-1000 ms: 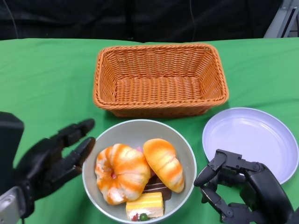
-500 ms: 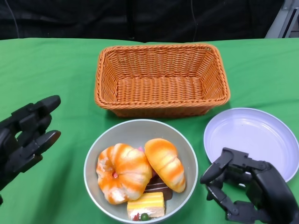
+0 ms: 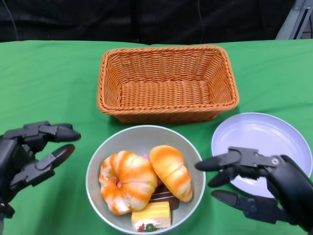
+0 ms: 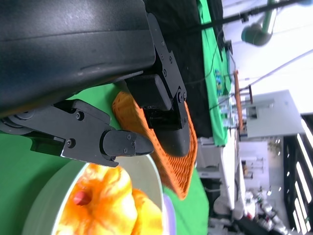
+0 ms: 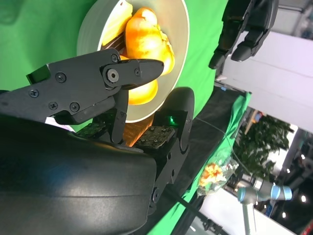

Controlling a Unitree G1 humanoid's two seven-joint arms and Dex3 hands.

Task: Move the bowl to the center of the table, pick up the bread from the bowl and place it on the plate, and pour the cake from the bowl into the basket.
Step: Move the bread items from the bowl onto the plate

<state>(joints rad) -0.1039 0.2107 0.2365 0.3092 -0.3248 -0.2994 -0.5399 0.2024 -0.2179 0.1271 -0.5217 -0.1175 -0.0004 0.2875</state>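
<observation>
Grey bowl in the head view, sitting near-centre on the green table, just this side of one orange wicker basket and left of one pale plate. Looks like step one done, bread step coming up. Counting the load: two orange-glazed breads, a round bread on the left and a long bread leaning beside it, touching; one layered cake slice at the near rim, something dark under the breads, too hidden to name. Left hand off to the bowl's left, fingers apart, holding nothing, clear of the rim. Right hand low on the right, partly over the plate's near edge, fingers spread wide toward the bowl, also empty.

Over to the right wrist view: right hand's fingers parted with the bowl and bread showing beyond them, nothing pinched. Left hand visible past the bowl, hanging free.

Left wrist view: black fingers apart, basket behind, bowl rim and round bread below them, no contact.

Next call, as a judgement: reach in over the rim with the right hand, close on the long bread without dragging the cake, then across to the plate.
</observation>
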